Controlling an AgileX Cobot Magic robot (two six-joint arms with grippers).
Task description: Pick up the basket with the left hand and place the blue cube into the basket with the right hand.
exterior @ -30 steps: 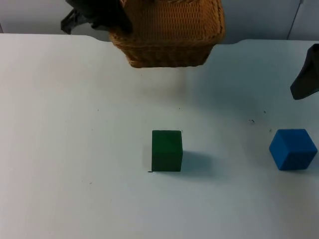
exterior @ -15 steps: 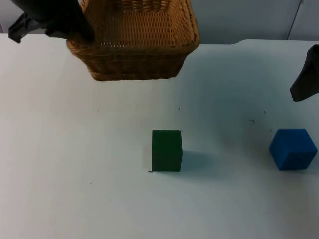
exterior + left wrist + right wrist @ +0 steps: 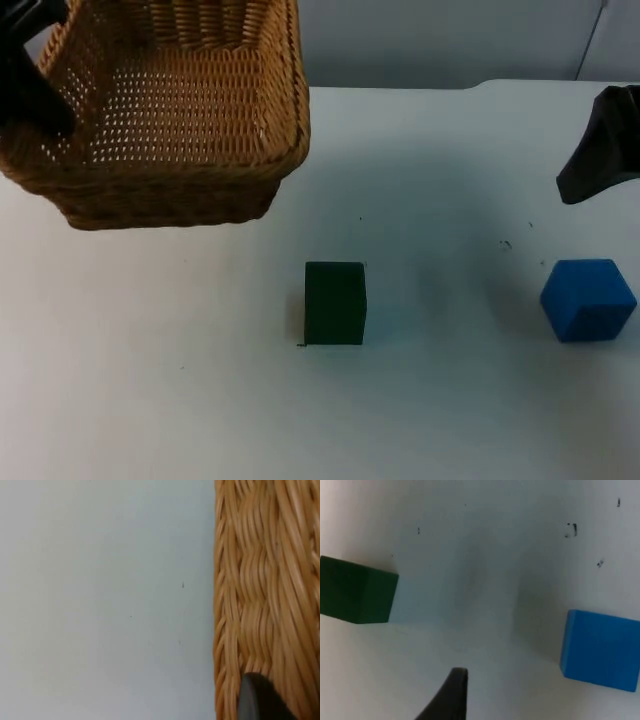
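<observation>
While the blue cube [image 3: 588,299] rests on the white table [image 3: 200,400], a green cube [image 3: 335,303] sits well apart from it, level with it on the side toward the left arm, with bare table between the two. Nothing touches the blue cube or blocks the way to it. The right gripper [image 3: 598,150] hovers near the blue cube, on its far side toward the grey partition wall [image 3: 450,40], holding nothing; how wide its fingers stand cannot be told. Far from the blue cube, beyond the green cube, the left gripper [image 3: 25,80] grips the wicker basket [image 3: 180,130] by its rim. The basket looks lifted and tilted, and its inside is empty.
</observation>
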